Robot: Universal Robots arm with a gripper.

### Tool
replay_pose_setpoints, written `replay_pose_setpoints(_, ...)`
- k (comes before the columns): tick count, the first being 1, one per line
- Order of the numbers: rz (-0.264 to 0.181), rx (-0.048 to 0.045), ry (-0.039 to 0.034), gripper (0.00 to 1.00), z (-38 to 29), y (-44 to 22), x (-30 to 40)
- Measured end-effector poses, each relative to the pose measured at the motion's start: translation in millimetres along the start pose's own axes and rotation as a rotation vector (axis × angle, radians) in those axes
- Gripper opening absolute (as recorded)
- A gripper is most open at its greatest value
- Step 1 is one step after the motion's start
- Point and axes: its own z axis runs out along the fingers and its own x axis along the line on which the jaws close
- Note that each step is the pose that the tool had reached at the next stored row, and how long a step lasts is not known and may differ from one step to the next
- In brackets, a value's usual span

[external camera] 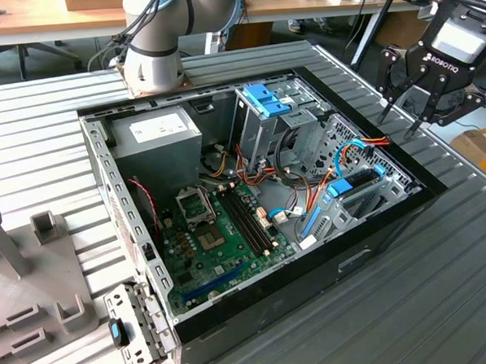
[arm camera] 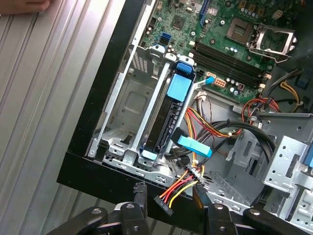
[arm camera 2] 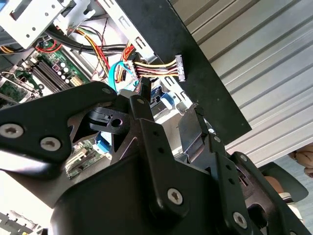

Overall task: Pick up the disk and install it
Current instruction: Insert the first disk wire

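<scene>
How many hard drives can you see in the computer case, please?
1. The disk sits in the metal bay beside the case's black wall, at the exterior view's right. Others may be hidden inside the tall cage.

Cable bundle [arm camera: 182,187] crowds disk [arm camera: 164,122] end; adjacent slot [arm camera: 124,105] free.

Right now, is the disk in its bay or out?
In. The disk sits on edge inside the bay, between its metal walls; the end effector hangs open, apart from it.

One disk [arm camera: 164,117], one gripper [external camera: 415,114], apparently four memory slots [arm camera: 227,61].
</scene>
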Motion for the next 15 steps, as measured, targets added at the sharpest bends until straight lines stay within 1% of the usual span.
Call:
replay_pose_setpoints(10, -0.001, 0.0000, -0.0001, 0.50, 0.0, -0.3, -0.1)
replay_pose_setpoints(15, -0.017, -0.0005, -0.0003, 0.50, 0.1, -2.8, -1.0)
